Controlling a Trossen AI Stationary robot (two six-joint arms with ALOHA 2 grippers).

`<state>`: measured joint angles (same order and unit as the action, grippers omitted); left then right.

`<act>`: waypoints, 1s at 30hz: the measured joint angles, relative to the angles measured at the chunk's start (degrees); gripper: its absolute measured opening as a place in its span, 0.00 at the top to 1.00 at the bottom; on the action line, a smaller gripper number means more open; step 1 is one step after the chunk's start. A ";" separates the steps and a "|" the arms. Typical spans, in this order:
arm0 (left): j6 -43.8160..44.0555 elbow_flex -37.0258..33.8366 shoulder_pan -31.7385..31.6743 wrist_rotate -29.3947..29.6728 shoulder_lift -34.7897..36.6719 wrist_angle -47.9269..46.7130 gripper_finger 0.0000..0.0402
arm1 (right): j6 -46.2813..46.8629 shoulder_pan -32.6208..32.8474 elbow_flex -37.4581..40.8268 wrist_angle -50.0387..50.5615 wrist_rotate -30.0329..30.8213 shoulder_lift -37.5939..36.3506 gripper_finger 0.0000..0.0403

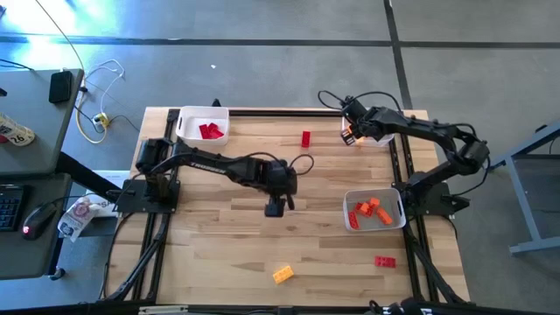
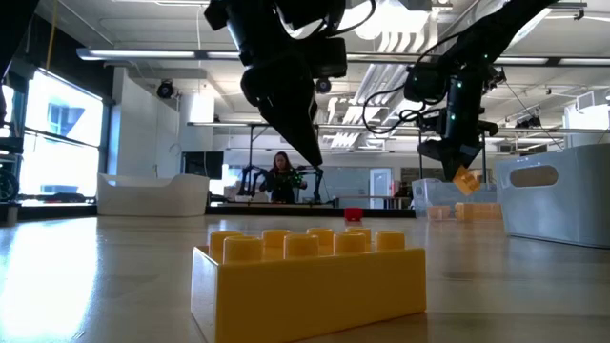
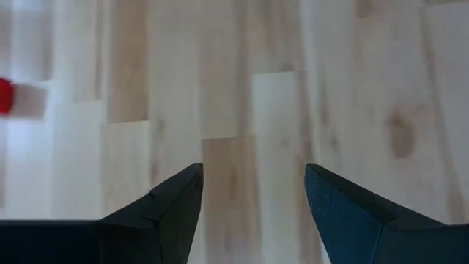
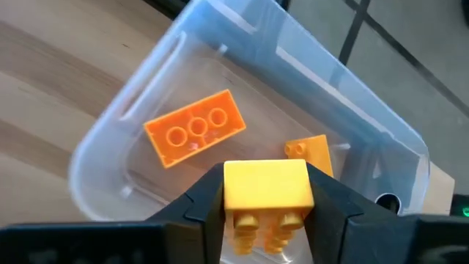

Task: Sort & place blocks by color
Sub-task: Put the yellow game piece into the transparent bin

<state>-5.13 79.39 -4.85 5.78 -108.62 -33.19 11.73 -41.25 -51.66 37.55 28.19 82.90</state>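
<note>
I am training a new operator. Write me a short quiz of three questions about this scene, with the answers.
1. True or false: the right claw holds a yellow block.
2. Which is the left claw? A) open, over bare table B) shut on a red block
3. Fill in: the right claw hangs over a clear ____ with orange blocks inside.

Key: 1 true; 2 A; 3 tray.
</note>
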 joint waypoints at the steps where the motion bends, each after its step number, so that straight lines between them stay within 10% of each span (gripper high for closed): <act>1: 0.00 0.00 0.28 0.00 0.00 0.00 0.44 | -0.11 -0.27 0.00 0.02 -0.08 0.35 0.68; 12: 0.00 0.00 1.25 0.00 0.00 0.00 0.44 | -0.26 -0.92 -0.57 3.07 0.24 0.64 0.37; 30: -0.75 0.00 1.08 0.90 0.00 -0.02 0.44 | 5.24 8.14 -9.62 24.29 -7.28 -11.13 0.44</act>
<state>-5.88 79.40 -3.77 6.68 -108.62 -33.21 16.96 -33.11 -61.28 61.85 20.91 71.77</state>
